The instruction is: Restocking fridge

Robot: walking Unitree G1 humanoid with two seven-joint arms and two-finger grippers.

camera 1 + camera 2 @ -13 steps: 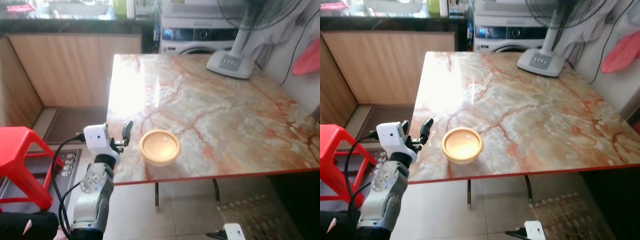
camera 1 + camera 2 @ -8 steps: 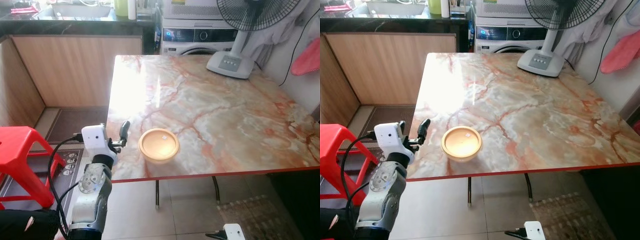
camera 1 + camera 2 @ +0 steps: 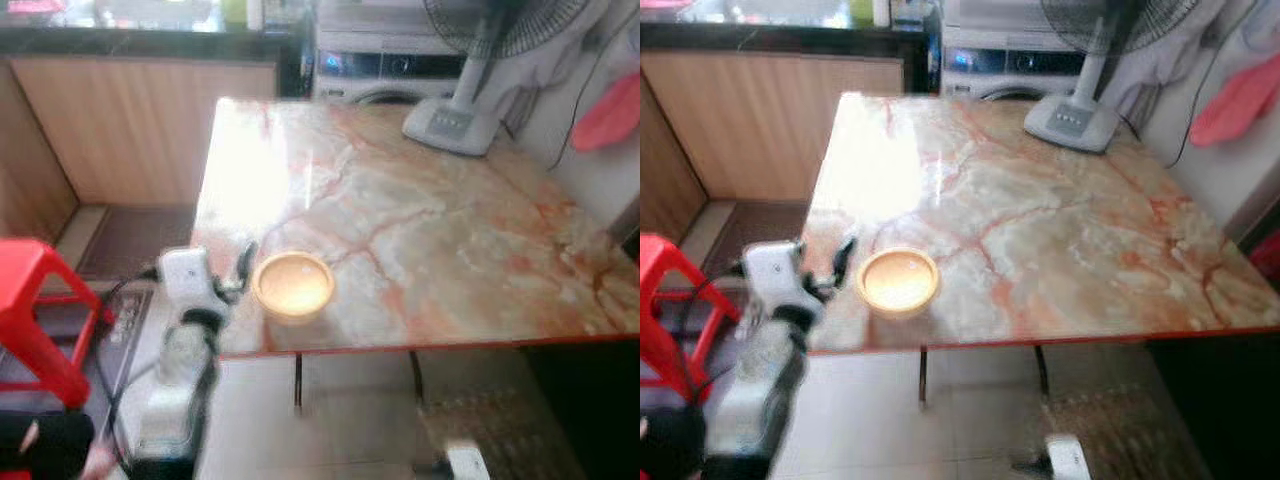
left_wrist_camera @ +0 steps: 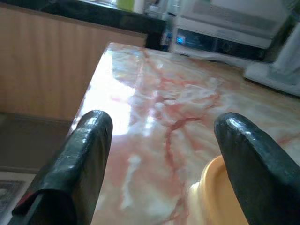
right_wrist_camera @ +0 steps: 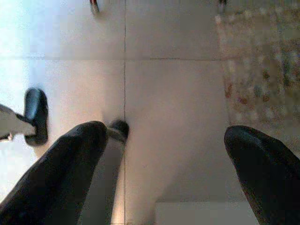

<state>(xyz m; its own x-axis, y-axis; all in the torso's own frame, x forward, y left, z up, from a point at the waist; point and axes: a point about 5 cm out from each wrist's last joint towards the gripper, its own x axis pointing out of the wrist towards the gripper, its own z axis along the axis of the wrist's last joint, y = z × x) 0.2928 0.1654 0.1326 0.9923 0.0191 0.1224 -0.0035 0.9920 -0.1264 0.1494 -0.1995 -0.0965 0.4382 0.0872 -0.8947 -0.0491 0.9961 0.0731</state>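
- Marble table (image 3: pixel 420 230) carries a yellow bowl (image 3: pixel 292 284) near its front edge.
- Left gripper (image 4: pixel 161 154), fingers spread and empty, hovers beside the bowl.
- Right gripper (image 5: pixel 171 164), released, hangs over the tiled floor (image 5: pixel 173 93).

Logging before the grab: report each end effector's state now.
Left end effector: open, empty, beside the yellow bowl.
Right end effector: open, empty, over the floor.

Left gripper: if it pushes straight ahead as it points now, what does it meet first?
Can't be told for sure: the yellow bowl sits beside one of the open left gripper's fingers. Between the fingers lies only bare marble table, but depth is unclear, so whether it would graze the bowl or pass it by stays open.
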